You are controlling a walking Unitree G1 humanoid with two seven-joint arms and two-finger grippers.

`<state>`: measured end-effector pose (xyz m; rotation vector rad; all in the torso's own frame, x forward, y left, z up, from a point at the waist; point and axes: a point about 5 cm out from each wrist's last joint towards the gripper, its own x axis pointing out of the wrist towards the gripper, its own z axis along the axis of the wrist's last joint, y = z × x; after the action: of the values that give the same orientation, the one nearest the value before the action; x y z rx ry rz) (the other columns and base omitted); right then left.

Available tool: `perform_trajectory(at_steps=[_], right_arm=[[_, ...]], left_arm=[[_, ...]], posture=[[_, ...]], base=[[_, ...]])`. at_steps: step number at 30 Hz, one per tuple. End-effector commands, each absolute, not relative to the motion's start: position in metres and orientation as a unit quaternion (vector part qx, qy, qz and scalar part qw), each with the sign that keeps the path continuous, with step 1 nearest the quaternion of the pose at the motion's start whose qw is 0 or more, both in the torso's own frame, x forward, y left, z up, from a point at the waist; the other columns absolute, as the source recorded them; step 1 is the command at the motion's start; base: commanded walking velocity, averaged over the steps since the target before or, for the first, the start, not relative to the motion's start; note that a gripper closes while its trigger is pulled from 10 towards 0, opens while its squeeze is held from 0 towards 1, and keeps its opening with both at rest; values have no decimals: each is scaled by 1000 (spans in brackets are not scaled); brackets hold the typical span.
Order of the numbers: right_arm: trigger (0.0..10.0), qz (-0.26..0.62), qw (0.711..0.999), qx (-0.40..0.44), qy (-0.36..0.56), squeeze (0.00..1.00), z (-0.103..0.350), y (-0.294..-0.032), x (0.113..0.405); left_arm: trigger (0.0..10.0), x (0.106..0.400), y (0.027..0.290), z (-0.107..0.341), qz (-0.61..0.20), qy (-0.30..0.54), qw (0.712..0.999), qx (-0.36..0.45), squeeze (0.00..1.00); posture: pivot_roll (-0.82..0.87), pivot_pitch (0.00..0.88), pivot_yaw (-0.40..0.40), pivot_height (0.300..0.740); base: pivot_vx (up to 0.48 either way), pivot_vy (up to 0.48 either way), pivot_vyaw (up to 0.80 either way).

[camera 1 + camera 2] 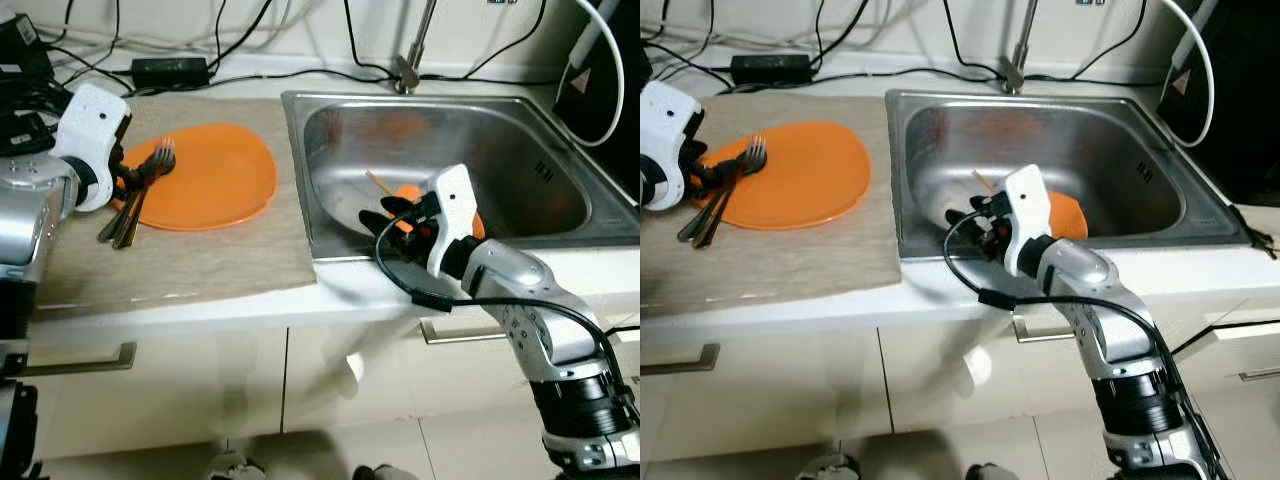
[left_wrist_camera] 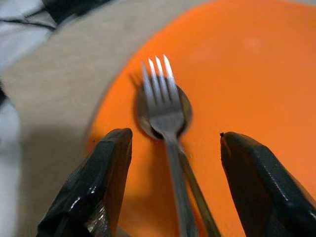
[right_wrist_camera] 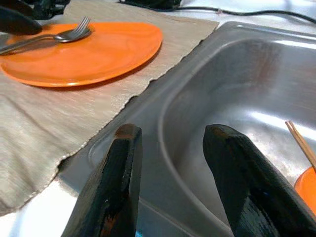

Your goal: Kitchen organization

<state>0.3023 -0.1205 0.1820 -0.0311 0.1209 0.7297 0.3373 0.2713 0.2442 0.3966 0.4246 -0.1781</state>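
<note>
An orange plate (image 1: pixel 215 175) lies on a beige mat (image 1: pixel 200 260) left of the steel sink (image 1: pixel 520 150). A fork (image 2: pixel 165 106) rests on top of a spoon (image 2: pixel 186 106) at the plate's left edge, with their handles running off the rim. My left gripper (image 2: pixel 173 192) is open, its fingers on either side of the two handles. My right gripper (image 3: pixel 173 182) is open and holds nothing. It hovers over the sink's front left corner. Behind it in the basin lie an orange dish (image 1: pixel 405 193) and wooden chopsticks (image 1: pixel 378 183), partly hidden by the gripper.
A faucet (image 1: pixel 412 50) rises behind the sink. A black power adapter (image 1: pixel 170 70) and several cables run along the back wall. A dark appliance (image 1: pixel 600 80) stands at the far right. Cabinet fronts with a handle (image 1: pixel 75 360) are below the counter edge.
</note>
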Motion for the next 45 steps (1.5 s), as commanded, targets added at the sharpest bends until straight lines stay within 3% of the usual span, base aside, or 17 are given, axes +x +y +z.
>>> perform_trajectory(at_steps=[1,19,20,21,22,23,45], right_arm=[[10000,359,931,-13,67,0,182,-122,298],[10000,390,915,-34,97,0,181,-120,280],[10000,390,915,-34,99,0,181,-120,280],[10000,389,915,-36,101,0,181,-121,279],[10000,389,915,-36,101,0,181,-121,279],[10000,388,915,-37,102,0,181,-121,278],[10000,380,918,-41,106,0,182,-125,283]], left_arm=[[10000,338,268,244,-95,223,951,190,0],[10000,341,269,228,-79,268,939,202,0],[9333,342,268,227,-81,269,938,202,0],[1569,344,267,224,-84,272,937,202,0],[1569,344,267,224,-84,272,937,202,0],[0,344,266,223,-86,274,937,200,0],[0,348,263,227,-89,260,943,188,0]], posture=[[70,74,-75,740],[54,57,-62,740],[52,53,-61,740],[50,52,-59,740],[50,52,-59,740],[50,52,-59,740],[54,57,-66,740]], base=[[0,0,0],[0,0,0],[0,0,0],[0,0,0],[0,0,0],[0,0,0],[0,0,0]])
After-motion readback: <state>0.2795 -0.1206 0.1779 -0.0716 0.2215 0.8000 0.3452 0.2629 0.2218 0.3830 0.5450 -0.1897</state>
